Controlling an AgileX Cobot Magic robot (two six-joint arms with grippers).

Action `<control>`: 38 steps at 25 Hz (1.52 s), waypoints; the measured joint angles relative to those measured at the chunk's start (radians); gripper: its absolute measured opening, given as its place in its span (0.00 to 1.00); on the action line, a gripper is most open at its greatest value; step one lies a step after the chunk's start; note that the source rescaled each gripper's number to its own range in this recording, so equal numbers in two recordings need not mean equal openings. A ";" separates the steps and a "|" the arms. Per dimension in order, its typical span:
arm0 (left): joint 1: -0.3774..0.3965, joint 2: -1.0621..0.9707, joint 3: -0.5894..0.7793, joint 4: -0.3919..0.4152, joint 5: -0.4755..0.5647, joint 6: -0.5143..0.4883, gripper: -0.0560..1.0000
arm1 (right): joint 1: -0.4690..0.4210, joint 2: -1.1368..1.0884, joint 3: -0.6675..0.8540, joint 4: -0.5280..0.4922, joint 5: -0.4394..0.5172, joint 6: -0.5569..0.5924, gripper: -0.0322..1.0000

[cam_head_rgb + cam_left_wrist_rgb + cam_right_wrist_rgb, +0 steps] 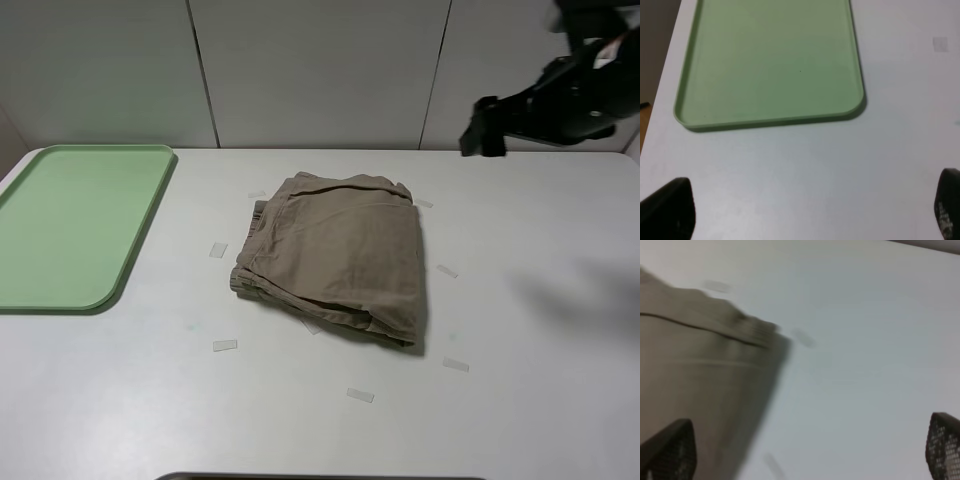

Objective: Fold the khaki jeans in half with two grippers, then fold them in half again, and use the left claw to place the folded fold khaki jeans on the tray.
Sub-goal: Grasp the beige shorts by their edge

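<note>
Right arm (pixel 555 105) bulky, matte black; right pincer fingers (pixel 943 445) black, mesh-patterned, possibly rubber.

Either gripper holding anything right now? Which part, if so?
Nothing held: left gripper open above the table near the tray; right gripper open, raised clear of the folded khaki jeans.

— Where does everything sit?
— I see the khaki jeans (pixel 335 258) lying mid-table (pixel 530 400), with the tray (pixel 70 225) well apart on their left, along the table's left edge. Tape strips (pixel 225 345) lie on the table around the jeans.
— And your arms?
— My right gripper (pixel 484 128) hangs above the far right corner. My left claw (pixel 807 207) is over bare table near the tray's end.
</note>
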 joint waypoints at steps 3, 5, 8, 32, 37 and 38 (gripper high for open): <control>0.000 0.000 0.000 0.000 0.000 0.000 1.00 | -0.093 -0.153 0.100 0.023 0.011 -0.013 1.00; 0.000 0.000 0.000 0.000 0.000 0.000 1.00 | -0.147 -0.254 0.159 0.050 0.031 -0.029 1.00; 0.000 0.000 0.000 0.000 0.000 0.000 1.00 | -0.222 -0.395 0.226 0.102 0.061 -0.070 1.00; 0.000 0.000 0.000 0.000 -0.001 0.000 1.00 | -0.070 -1.117 0.365 0.079 0.363 -0.030 1.00; 0.000 0.000 0.000 0.000 -0.001 0.000 1.00 | -0.068 -1.196 0.365 0.043 0.426 -0.017 1.00; 0.000 0.000 0.000 0.000 -0.001 0.000 1.00 | -0.068 -1.212 0.365 0.039 0.444 -0.017 1.00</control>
